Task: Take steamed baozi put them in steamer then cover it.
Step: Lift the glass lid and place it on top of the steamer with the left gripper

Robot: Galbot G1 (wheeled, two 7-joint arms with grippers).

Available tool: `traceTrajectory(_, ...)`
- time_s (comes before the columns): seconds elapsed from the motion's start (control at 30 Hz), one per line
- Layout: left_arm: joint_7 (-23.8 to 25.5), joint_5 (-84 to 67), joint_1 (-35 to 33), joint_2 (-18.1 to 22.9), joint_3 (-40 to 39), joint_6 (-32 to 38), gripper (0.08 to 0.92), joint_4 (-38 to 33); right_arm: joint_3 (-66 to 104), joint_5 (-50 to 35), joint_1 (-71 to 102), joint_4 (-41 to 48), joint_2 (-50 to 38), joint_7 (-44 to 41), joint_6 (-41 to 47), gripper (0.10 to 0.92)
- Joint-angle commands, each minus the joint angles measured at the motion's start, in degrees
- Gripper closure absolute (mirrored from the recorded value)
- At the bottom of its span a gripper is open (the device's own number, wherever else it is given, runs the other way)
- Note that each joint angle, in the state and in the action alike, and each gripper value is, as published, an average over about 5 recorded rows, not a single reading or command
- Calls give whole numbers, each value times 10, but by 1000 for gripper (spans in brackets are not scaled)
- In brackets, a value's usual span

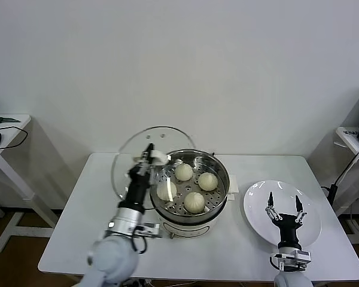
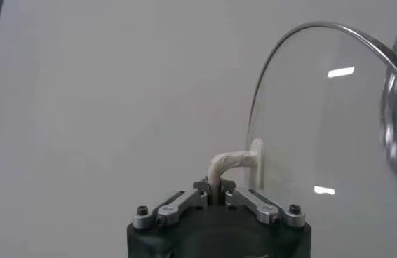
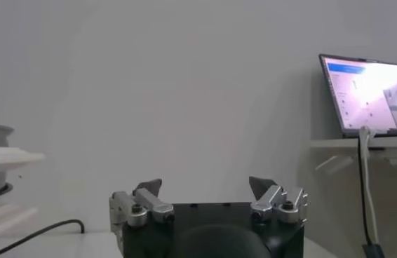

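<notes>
4 steamed baozi (image 1: 183,172) in steamer (image 1: 221,190); left end effector (image 1: 149,156) clamps cover (image 1: 128,158).

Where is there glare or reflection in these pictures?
In the left wrist view, the glass lid, held by the left end effector, carries two bright ceiling-light reflections. In the head view, the steel steamer rim shines. In the right wrist view, a laptop screen glows, washed out.

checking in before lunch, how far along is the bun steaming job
Done: all four buns sit in the steamer. In hand: the left gripper holds the glass lid by its handle, upright beside the steamer. Left: setting it on top. The right gripper hangs open over the plate.
</notes>
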State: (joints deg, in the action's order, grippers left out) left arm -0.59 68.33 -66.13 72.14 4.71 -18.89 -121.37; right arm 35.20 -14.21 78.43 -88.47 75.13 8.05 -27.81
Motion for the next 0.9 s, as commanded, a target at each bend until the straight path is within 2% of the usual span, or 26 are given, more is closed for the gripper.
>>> traceTrajectory(0.03, 114, 64, 99, 49, -173, -116, 812, 30, 0, 3, -6, 18, 6, 0, -1, 203)
traceTrajectory(0.27, 156, 96, 124, 69, -185, -137, 812, 71, 3, 5, -11, 27, 8, 1, -1, 203)
traceTrajectory(0.9, 196, 201, 134, 106, -172, -133, 812, 141, 5, 8, -11, 33, 11, -1, -4, 203)
